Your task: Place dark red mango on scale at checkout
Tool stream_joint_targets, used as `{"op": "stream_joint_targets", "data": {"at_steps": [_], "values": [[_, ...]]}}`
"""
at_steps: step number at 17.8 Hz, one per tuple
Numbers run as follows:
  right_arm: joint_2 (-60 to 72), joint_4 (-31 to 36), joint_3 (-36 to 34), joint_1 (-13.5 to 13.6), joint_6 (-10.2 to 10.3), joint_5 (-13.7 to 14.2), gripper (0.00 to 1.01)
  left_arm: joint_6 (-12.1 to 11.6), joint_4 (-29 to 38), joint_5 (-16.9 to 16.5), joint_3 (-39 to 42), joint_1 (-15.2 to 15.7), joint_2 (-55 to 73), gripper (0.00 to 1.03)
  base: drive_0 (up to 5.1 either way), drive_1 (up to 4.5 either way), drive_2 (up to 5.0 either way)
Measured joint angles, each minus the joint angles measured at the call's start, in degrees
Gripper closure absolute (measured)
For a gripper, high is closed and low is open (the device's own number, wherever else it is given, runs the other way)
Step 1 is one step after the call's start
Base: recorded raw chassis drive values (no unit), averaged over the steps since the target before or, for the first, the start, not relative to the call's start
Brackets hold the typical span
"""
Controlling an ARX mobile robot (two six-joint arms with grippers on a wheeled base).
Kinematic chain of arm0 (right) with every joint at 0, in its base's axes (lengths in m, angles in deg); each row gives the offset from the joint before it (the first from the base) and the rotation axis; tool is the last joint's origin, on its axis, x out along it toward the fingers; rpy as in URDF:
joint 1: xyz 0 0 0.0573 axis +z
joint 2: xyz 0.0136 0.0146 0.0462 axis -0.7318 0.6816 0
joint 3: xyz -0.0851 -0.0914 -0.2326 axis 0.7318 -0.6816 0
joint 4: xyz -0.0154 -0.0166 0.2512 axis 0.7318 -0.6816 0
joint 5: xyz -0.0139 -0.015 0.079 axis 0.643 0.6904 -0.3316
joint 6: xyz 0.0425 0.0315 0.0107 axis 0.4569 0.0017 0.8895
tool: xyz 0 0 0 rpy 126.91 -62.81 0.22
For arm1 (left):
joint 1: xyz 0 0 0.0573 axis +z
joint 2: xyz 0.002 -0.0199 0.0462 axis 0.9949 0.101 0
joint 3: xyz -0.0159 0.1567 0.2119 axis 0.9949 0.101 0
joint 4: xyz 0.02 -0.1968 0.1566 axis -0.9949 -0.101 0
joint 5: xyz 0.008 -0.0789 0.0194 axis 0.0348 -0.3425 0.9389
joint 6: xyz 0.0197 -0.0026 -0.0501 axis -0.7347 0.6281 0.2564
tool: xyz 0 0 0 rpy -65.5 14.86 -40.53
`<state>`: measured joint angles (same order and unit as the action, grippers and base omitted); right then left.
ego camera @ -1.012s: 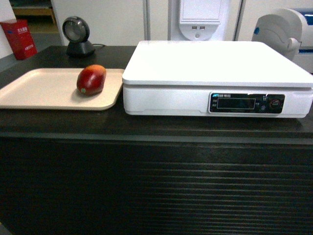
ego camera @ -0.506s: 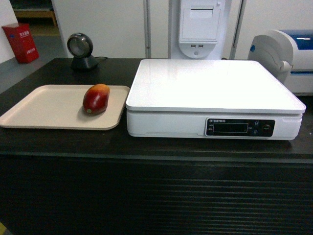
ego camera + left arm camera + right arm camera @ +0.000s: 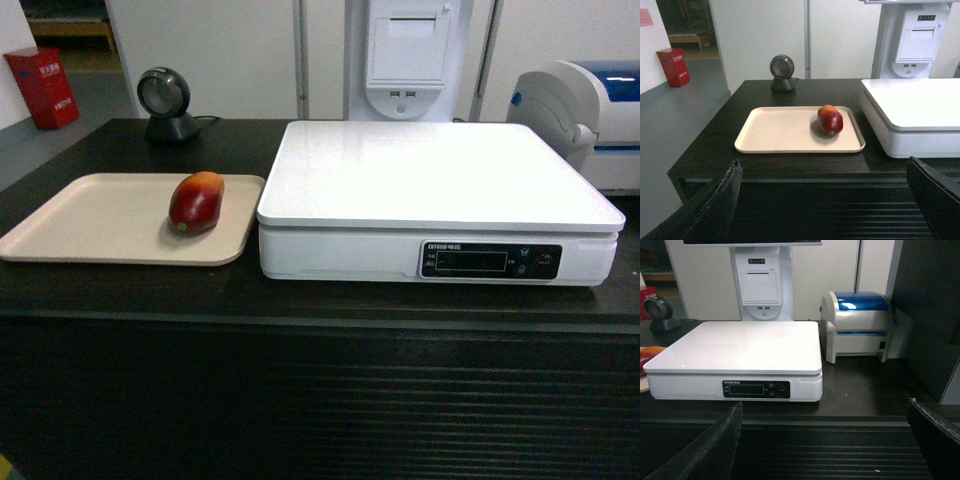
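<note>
The mango (image 3: 196,202) lies on its side on the beige tray (image 3: 90,220), in the tray's right part, near the edge that faces the scale (image 3: 430,190). Its long axis runs from front to back with a slight tilt: the orange-yellow end points away from me and a little to the right, the dark red end points toward me. The tray sits on the checkout (image 3: 300,400), just beside the scale on its left; I cannot tell if they touch. The scale's flat top is bare, and its black display faces me. Behind the tray stands a round scanner (image 3: 164,103). To the right of the scale there is a white printer (image 3: 857,325) with a blue lid. My left claw (image 3: 825,200) is wide open, both fingers low in the wrist view, well apart from the mango. My right claw (image 3: 825,440) is also wide open, in front of the scale.
</note>
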<state>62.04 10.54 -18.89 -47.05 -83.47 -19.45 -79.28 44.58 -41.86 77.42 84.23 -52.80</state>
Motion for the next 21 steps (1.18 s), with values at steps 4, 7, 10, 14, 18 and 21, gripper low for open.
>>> {"op": "stream_joint_targets", "data": {"at_steps": [4,7,10,14,18,21], "values": [[0.0,0.0,0.0,0.0,0.0,0.0,0.03,0.0,0.0,0.0,0.0,0.0,0.0,0.05,0.0,0.0,0.0],[0.0,0.0,0.0,0.0,0.0,0.1,0.03,1.4,-7.3,30.9,-10.9,-7.6,19.7,0.05,0.0,0.0,0.0],[0.0,0.0,0.0,0.0,0.0,0.0,0.03,-0.3,2.9,21.8,-17.1,-0.3,27.8,0.05,0.0,0.0,0.0],[0.0,0.0,0.0,0.0,0.0,0.0,0.03,-0.5,19.9,5.0,-24.6,3.4,53.5,0.05,0.0,0.0,0.0],[0.0,0.0,0.0,0.0,0.0,0.0,0.03,-0.7,22.4,-1.1,-34.7,2.1,70.3,0.05,0.0,0.0,0.0],[0.0,0.0,0.0,0.0,0.0,0.0,0.03,-0.4,17.5,-3.7,-48.6,0.1,90.3,0.05,0.0,0.0,0.0]]}}
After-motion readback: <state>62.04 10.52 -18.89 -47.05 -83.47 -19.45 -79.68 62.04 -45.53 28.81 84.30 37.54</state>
